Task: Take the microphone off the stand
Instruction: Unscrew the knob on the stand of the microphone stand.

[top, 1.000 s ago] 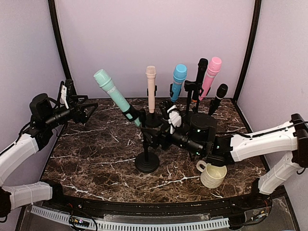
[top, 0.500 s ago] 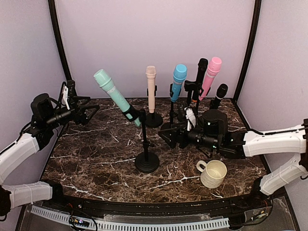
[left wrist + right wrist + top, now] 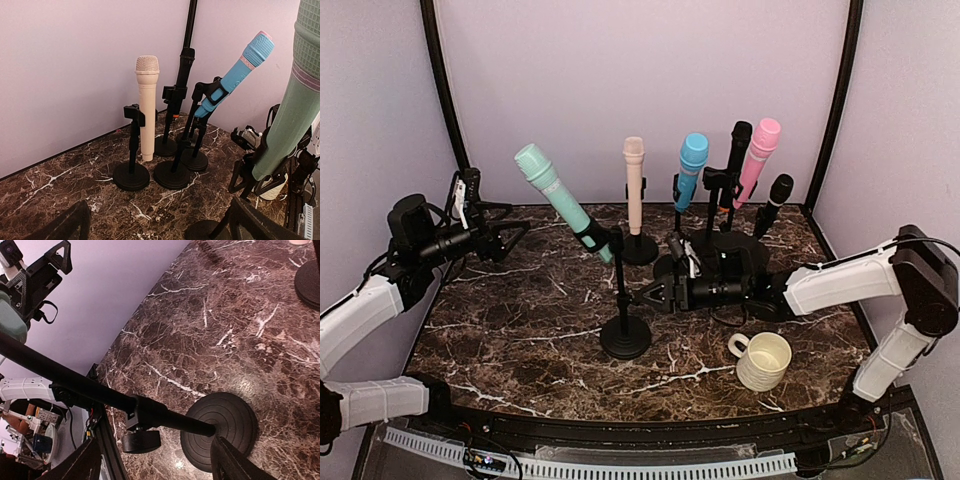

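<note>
1. Dark marbled surface [image 3: 520, 330], lilac walls. Mint microphone [image 3: 555, 200] clipped on the front stand [image 3: 625, 335]; other microphones [image 3: 692, 165] in a row behind.
2. Change over the last second: right tool [image 3: 645, 296] drawn back from higher up beside the stand, then dropped low and aimed in at the stand's pole. Jaws slightly narrower than before but plainly apart. Left tool [image 3: 510, 235] barely shifted, spread as wide as it goes, holding nothing.
3. Right wrist view: stand's pole crossing the gap ahead of the two fingers [image 3: 235, 460], no contact visible, nothing gripped.
4. Judgement: looks like a brace on the stand with the right tool, leaving the pull to the left. Removal not yet started; microphone seated in its clip, tilted up and to the left.
5. Position of microphone: well above the right tool, at the top of the same pole. Near the left tool on its right side, clearly apart; fills the right edge of the left wrist view.
6. Likely next: close right tool on the pole, bring left tool to the mint body.
</note>
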{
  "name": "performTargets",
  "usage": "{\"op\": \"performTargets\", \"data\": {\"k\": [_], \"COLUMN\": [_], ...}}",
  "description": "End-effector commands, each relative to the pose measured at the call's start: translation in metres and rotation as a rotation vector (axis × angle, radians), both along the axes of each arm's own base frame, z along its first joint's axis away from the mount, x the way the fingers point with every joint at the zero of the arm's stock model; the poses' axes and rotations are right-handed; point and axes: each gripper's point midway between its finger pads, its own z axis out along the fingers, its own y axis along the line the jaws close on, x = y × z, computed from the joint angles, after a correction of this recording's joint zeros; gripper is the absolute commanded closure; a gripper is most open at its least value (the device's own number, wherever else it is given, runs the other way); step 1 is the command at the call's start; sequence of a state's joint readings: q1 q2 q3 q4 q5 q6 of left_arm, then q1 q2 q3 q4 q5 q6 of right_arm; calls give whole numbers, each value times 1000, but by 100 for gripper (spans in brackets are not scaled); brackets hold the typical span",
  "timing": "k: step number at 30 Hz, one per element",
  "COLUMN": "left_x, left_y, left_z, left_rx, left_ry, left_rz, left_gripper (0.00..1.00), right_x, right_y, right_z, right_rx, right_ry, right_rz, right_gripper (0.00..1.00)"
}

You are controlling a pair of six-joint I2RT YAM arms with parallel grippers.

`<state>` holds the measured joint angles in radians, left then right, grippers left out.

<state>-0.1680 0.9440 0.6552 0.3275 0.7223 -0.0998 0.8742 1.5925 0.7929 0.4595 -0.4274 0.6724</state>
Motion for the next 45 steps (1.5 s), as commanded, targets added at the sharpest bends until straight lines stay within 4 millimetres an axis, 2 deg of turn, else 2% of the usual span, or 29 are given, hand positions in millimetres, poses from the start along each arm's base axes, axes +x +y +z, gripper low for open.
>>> {"op": "performTargets", "data": {"k": [1, 7, 27, 30, 39, 45], "left_x": [-5, -4, -2, -2, -3, -3], "left_y": [-2, -2, 0, 0, 0, 0], "left_z": [13, 12, 11, 12, 13, 12], "left_rx": [-7, -5, -3, -5, -6, -9], "left_ry": [-47, -46, -44, -44, -48, -44], "left_rz": [-12, -6, 7, 6, 10, 7], "left_gripper": [1, 1, 1, 1, 1, 1], "right_x": [-6, -8, -4, -5, -5, -4], "right_y": [17, 24, 32, 31, 27, 25], "right_z": [24, 9, 5, 4, 0, 1], "right_rx": [131, 120, 153, 156, 144, 139], "right_ry": [32, 70, 73, 76, 77, 60], "right_rz": [88, 124, 137, 137, 119, 105], "right_gripper": [26, 32, 56, 57, 72, 76]}}
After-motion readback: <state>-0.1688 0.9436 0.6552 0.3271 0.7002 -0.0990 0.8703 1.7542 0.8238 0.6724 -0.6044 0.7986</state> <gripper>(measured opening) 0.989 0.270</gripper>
